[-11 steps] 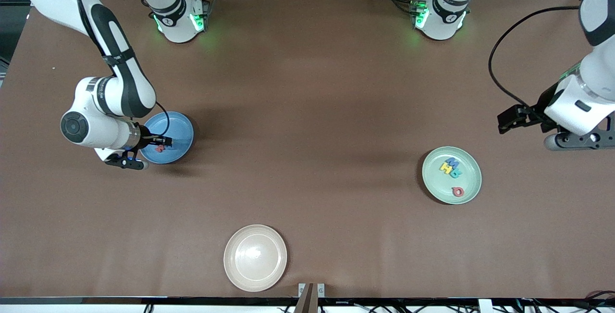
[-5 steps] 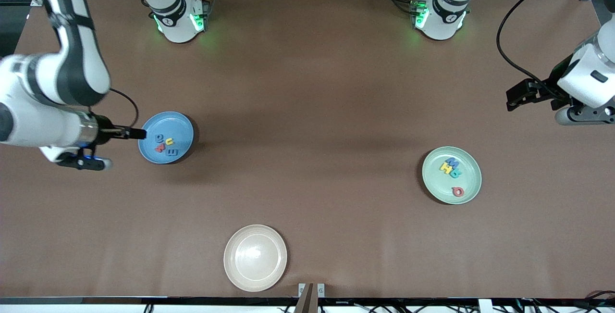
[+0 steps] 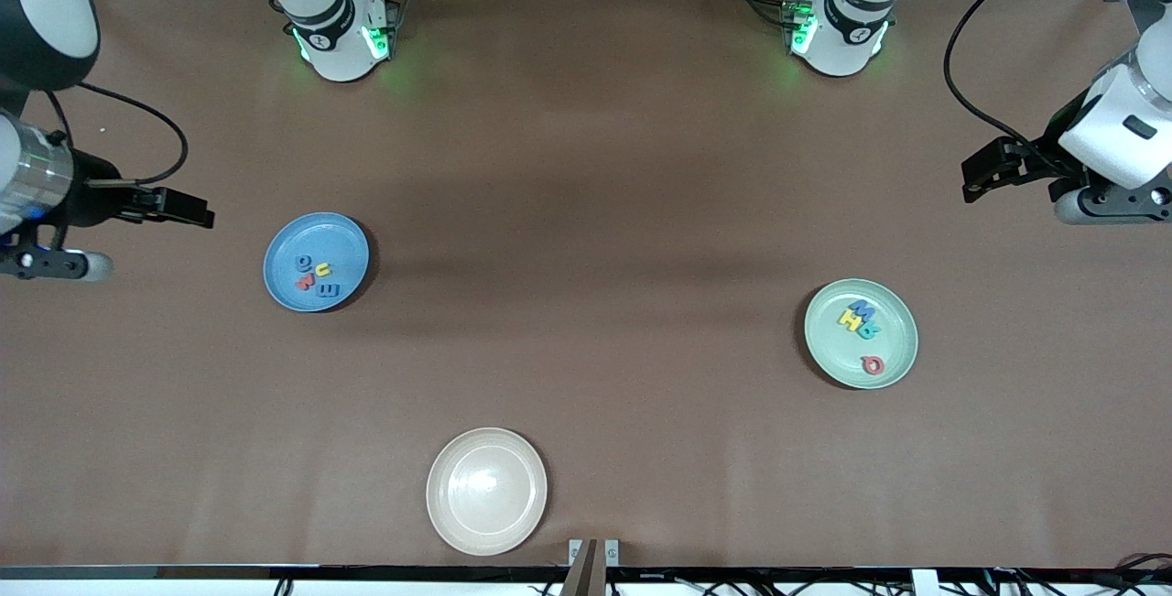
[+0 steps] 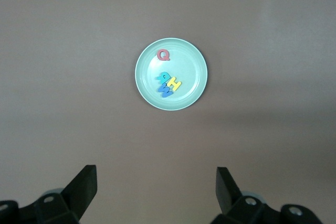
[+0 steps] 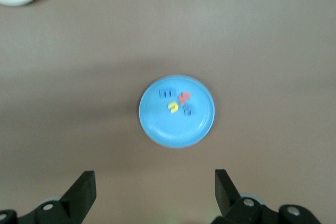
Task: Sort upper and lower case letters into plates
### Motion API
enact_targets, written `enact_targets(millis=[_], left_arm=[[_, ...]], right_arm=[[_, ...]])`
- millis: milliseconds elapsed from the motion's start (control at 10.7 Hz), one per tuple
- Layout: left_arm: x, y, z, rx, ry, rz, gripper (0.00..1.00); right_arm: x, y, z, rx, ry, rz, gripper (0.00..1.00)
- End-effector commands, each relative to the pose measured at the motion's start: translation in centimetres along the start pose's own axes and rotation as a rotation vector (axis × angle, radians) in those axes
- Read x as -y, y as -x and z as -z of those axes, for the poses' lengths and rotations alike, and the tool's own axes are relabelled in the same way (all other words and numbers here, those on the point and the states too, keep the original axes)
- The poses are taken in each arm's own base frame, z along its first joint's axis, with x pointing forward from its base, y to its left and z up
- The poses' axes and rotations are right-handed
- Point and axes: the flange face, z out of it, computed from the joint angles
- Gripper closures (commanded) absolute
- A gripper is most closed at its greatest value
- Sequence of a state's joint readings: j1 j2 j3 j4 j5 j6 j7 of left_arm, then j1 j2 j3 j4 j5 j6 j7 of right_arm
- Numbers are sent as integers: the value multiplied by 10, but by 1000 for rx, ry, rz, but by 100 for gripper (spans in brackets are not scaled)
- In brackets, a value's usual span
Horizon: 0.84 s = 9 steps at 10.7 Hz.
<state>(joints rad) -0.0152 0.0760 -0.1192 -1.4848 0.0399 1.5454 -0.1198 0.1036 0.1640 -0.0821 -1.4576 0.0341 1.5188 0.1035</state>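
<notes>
The brown counter (image 3: 586, 211) carries three plates, well apart, with bare surface between them. The beige plate (image 3: 486, 491) sits nearest the front camera and holds nothing. The blue plate (image 3: 316, 262) lies toward the right arm's end and holds four letters: a blue one (image 3: 302, 262), a yellow one (image 3: 323, 270), a red one (image 3: 303, 282) and another blue one (image 3: 327, 290), close together. The mint plate (image 3: 861, 333) lies toward the left arm's end with a blue M (image 3: 860, 308), yellow H (image 3: 852, 322) and teal letter (image 3: 869, 331) clustered, and a red Q (image 3: 873, 364) just apart. The right tool (image 3: 188, 211) hangs over bare counter beside the blue plate, wide and holding nothing. The left tool (image 3: 980, 177) hangs over bare counter near the mint plate, also wide and holding nothing.
</notes>
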Motion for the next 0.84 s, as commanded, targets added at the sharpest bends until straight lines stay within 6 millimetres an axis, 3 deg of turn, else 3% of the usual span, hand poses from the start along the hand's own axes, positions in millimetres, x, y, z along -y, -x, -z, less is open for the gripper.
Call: enact_targets(millis=[0,749], left_arm=[[-1,7,-1,0,24,-23,0],[-1,18,9,-12,22,12,0]], right_arm=[[21,7,33,-164,97,61,0],[14,8,57,-248,85,57,0]])
